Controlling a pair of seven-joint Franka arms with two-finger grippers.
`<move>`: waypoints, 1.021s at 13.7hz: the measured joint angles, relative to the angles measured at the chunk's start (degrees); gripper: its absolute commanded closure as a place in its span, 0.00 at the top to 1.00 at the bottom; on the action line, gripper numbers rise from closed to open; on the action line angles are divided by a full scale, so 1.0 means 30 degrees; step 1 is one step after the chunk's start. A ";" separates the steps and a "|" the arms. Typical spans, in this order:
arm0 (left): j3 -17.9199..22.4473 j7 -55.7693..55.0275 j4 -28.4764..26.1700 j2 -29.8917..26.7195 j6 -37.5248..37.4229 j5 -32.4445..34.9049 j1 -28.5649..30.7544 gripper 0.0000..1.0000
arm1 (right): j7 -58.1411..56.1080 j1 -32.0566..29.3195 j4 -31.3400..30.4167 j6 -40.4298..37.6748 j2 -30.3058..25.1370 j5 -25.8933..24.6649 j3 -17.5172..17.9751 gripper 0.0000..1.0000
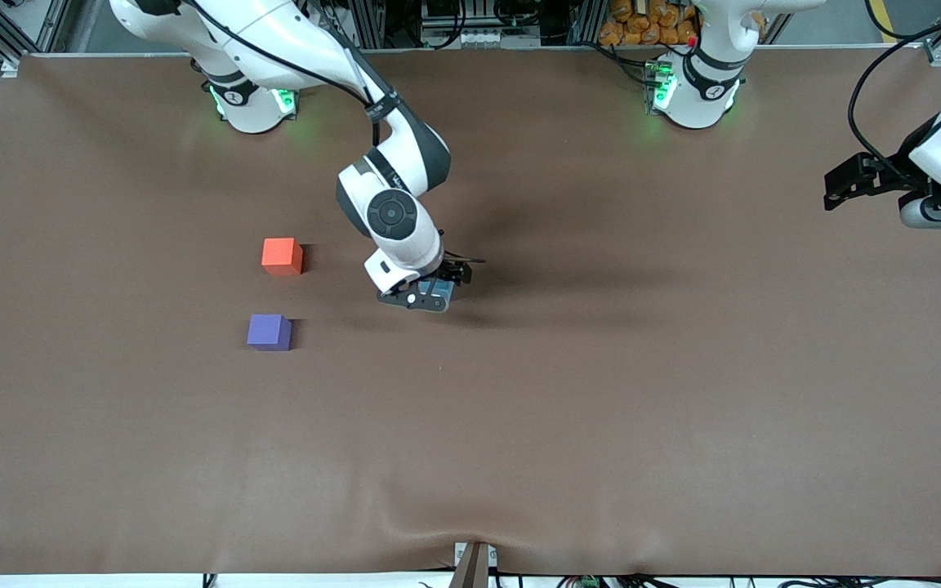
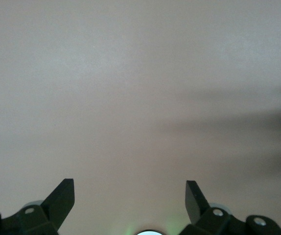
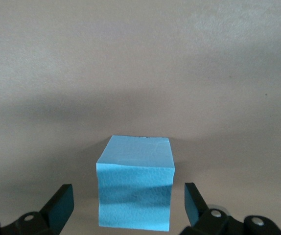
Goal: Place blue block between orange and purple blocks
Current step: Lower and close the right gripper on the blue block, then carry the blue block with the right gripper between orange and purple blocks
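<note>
A brown desk point(image 1: 601, 408) carries three small cubes, and no readable writing or brand shows on anything. The orange block point(image 1: 282, 256) sits toward the right arm's end of the desk, with the purple block point(image 1: 269, 332) nearer the front camera than it, the two apart with bare desk between them.

The right tool point(image 1: 438, 292) is low over the middle of the desk. From the front, its body hides nearly all of the blue block point(image 3: 134, 182). The right wrist view shows what the front view cannot: the sky-blue cube resting on the desk between the spread fingers point(image 3: 61, 205), with a gap on each side, so the tool is released and grips nothing.

The left tool point(image 1: 846, 184) waits in the air over the left arm's end of the desk. Its wrist view shows only bare brown surface, with both fingertips point(image 2: 62, 198) wide apart and holding nothing.
</note>
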 measured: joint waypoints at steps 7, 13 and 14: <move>0.0006 0.0000 0.0041 0.0000 0.0016 0.0002 0.0001 1.00 | 0.0269 0.0180 0.0111 -0.0004 0.0252 -0.0451 -0.0005 0.11; 0.0011 0.0000 0.0049 0.0002 0.0016 0.0022 0.0006 1.00 | -0.0408 -0.0356 0.1239 -0.2912 -0.0722 -0.0724 -0.0306 0.00; 0.0013 0.0000 0.0054 0.0003 0.0016 0.0026 0.0011 1.00 | -0.1076 -0.0810 0.1432 -0.4086 -0.1435 -0.0727 -0.0359 0.00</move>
